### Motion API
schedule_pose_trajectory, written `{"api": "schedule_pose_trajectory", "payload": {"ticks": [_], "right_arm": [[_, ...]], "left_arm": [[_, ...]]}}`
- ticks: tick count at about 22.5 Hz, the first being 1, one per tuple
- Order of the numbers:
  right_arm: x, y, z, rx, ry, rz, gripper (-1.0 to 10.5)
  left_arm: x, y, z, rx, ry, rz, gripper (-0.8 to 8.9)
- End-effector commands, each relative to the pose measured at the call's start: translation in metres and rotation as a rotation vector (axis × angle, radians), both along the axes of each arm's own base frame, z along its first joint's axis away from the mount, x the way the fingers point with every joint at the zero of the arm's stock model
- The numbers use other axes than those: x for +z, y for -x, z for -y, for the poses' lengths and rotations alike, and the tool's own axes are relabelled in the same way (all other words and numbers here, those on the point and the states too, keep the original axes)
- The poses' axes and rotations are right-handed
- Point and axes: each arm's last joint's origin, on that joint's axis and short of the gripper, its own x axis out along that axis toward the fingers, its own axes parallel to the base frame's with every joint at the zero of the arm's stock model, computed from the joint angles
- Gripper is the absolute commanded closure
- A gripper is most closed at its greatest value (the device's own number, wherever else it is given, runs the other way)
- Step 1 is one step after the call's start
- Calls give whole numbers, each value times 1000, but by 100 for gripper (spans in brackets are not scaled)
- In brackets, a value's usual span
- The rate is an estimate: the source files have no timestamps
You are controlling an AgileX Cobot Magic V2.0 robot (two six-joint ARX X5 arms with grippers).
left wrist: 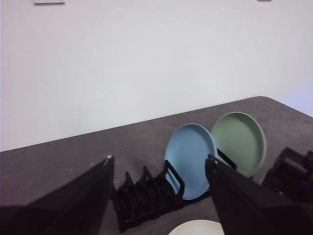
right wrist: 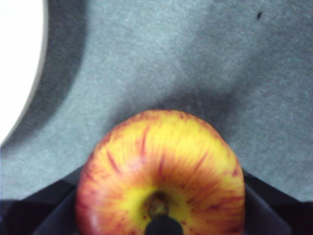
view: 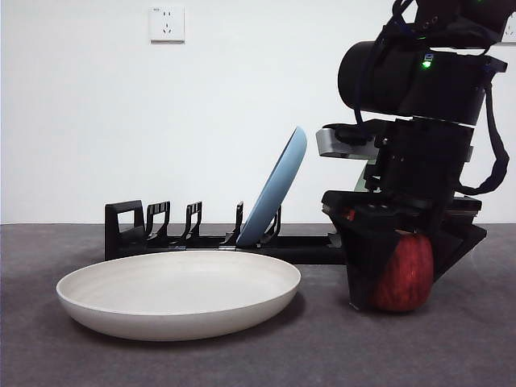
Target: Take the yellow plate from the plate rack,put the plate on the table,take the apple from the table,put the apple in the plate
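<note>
The red apple (view: 407, 274) stands on the dark grey table (view: 451, 347) at the right. My right gripper (view: 399, 295) reaches down over it, with a jaw against each side. In the right wrist view the apple (right wrist: 161, 171) fills the space between the jaws of that gripper (right wrist: 161, 179). The cream yellow plate (view: 177, 290) lies flat on the table at front left, and its edge shows in the left wrist view (left wrist: 198, 227). The black plate rack (view: 161, 230) stands behind it. My left gripper (left wrist: 159, 158) is open and empty, high above the rack (left wrist: 146, 196).
A blue plate (view: 278, 189) leans upright in the rack. A pale green plate (left wrist: 239, 142) stands to the right of the blue plate (left wrist: 190, 159). The right arm (left wrist: 293, 169) is beside the rack's end. A wall socket (view: 167, 24) is on the white wall.
</note>
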Motion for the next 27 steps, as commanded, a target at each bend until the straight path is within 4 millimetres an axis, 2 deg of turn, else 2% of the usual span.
{"api": "schedule_pose_trajectory", "payload": {"ticks": [1,4,7,11,13,15,18,21,24,27], "right_arm": [[2,0,-1,-6,-4,6,958],[25,-1,-2,-25,-52,50,958],[64,-2,-12,2,-134,124,959],[114,1,-42,102,-248,197,959],[131,6,-63,165,-290,227,959],[138,10,-87,225,-311,236,960],[127,10,-121,287,-298,208,959],[92,6,-146,317,-238,138,959],[53,0,-157,318,-156,53,959],[25,-4,-161,310,-88,11,959]], "left_arm": [[0,0,0,7,7,2,500],[0,0,0,8,7,2,500],[0,0,0,7,6,3,500],[0,0,0,7,3,4,500],[0,0,0,7,3,4,500],[0,0,0,7,1,5,500],[0,0,0,7,0,5,500],[0,0,0,6,-6,1,500],[-2,0,-1,6,-22,-8,500],[-3,0,-1,6,-35,-17,500]]}}
